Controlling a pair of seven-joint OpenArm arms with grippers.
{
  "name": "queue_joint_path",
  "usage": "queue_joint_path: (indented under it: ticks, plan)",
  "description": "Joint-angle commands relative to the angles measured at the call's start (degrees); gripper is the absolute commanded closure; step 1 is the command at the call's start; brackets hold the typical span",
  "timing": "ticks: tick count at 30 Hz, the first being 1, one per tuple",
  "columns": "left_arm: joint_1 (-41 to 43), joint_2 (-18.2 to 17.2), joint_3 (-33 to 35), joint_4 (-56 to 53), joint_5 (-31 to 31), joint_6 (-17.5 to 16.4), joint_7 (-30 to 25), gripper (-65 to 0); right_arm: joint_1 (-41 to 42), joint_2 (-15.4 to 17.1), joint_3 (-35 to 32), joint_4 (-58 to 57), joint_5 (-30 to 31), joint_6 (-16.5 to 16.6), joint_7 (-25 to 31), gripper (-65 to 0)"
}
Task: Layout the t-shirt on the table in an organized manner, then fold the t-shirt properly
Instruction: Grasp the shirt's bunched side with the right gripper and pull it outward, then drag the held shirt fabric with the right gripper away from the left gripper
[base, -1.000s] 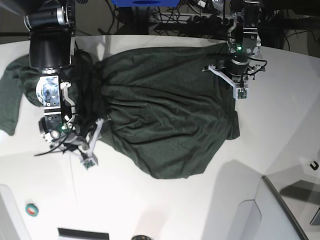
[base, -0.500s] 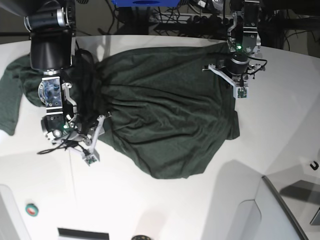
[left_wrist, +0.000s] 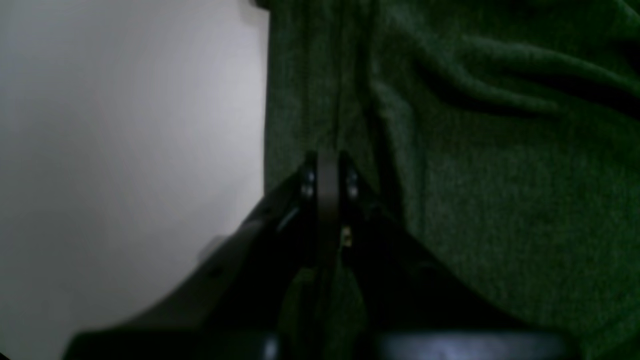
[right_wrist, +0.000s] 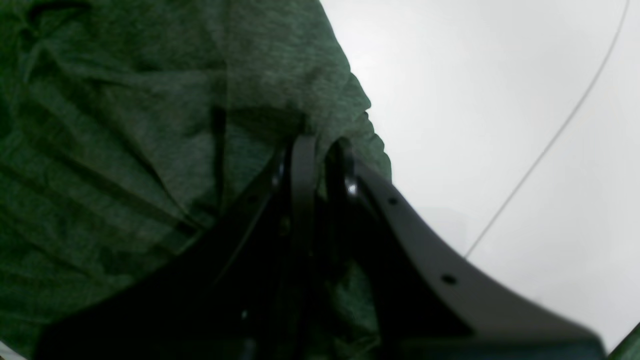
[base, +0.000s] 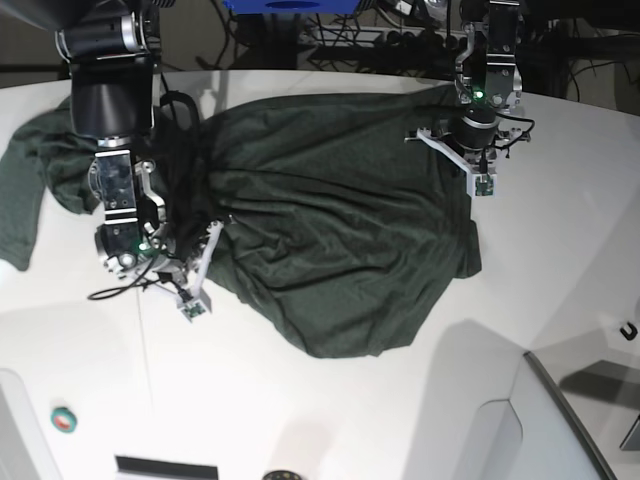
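T-shirt (base: 330, 220) edges sit pinched in both closed grippers, right (right_wrist: 320, 150) seemingly, left (left_wrist: 327, 162).

Over the last second the right arm's jaws (base: 205, 262) have travelled toward the shirt's (base: 330, 220) bunched lower edge, away from the bare worktop (base: 300, 410) where they stood a moment ago. The fingers (right_wrist: 305, 165) have drawn together onto a fold of that edge — they look pinched on it, though the wrist view is dim. The cloth beside them has gathered slightly.
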Motion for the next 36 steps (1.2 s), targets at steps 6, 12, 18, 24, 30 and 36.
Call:
queue_joint_path:
  ticks: [6, 12, 18, 24, 30, 36]
  plan:
    - [0.51, -0.33, -0.09, -0.03, 0.32, 0.20, 2.11, 0.0, 0.95, 0.16, -0.01, 4.35, 0.24, -0.31, 0.60, -9.5]
    - [0.59, -0.33, -0.09, -0.03, 0.32, 0.20, 2.11, 0.0, 0.87, 0.16, -0.10, 4.44, 0.15, -0.31, 0.60, 0.0]
    - [0.94, -1.29, -0.09, -0.11, 0.32, 0.20, 2.11, 0.0, 1.04, 0.60, 0.17, 8.57, -0.03, -0.49, 0.60, -0.5]
    - [1.30, -2.52, -0.18, -0.11, 0.32, 0.20, 2.11, 0.0, 3.06, 2.97, 0.17, 13.93, -0.03, -0.49, -4.23, -0.5]
    - [1.30, -2.87, -0.18, -2.66, 0.32, 0.20, 1.94, 0.0, 4.65, 5.26, 0.25, 19.12, -0.03, -0.49, -6.96, -0.6]
    - [1.38, -3.93, -0.18, -3.72, 0.24, 0.20, 1.85, 0.0, 5.44, 7.28, 0.25, 22.46, -0.03, -0.49, -8.72, -0.6]
